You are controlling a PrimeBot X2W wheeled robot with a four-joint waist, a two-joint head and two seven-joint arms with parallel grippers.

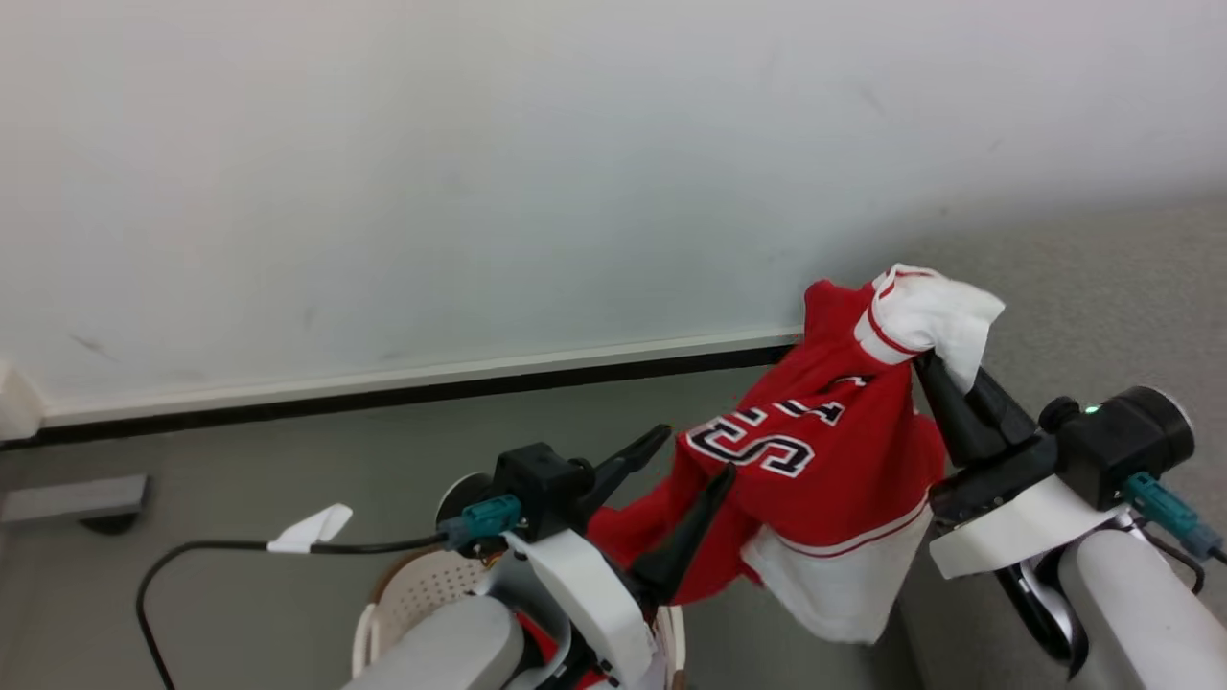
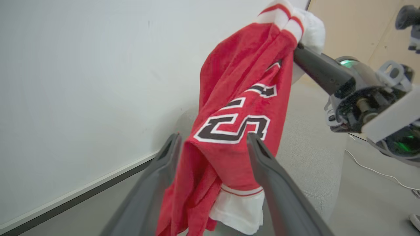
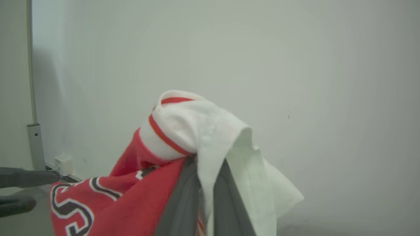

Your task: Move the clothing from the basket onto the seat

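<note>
A red garment (image 1: 815,460) with white trim and black-and-white lettering hangs in the air above the floor. My right gripper (image 1: 922,362) is shut on its bunched white-edged top (image 3: 197,131), right beside the grey sofa (image 1: 1102,278). My left gripper (image 1: 692,458) is open, its two fingers (image 2: 259,150) standing on either side of the hanging red cloth (image 2: 236,108) without pinching it. The white perforated basket (image 1: 422,594) sits at the bottom below my left forearm, mostly hidden. A bit of red fabric (image 1: 537,644) shows inside it.
A pale wall with a white-and-black baseboard (image 1: 383,388) runs behind. A black cable with a white tag (image 1: 312,529) trails over the grey floor at left, near a grey block (image 1: 72,498). A thin white cord (image 2: 377,170) lies on the floor past the sofa.
</note>
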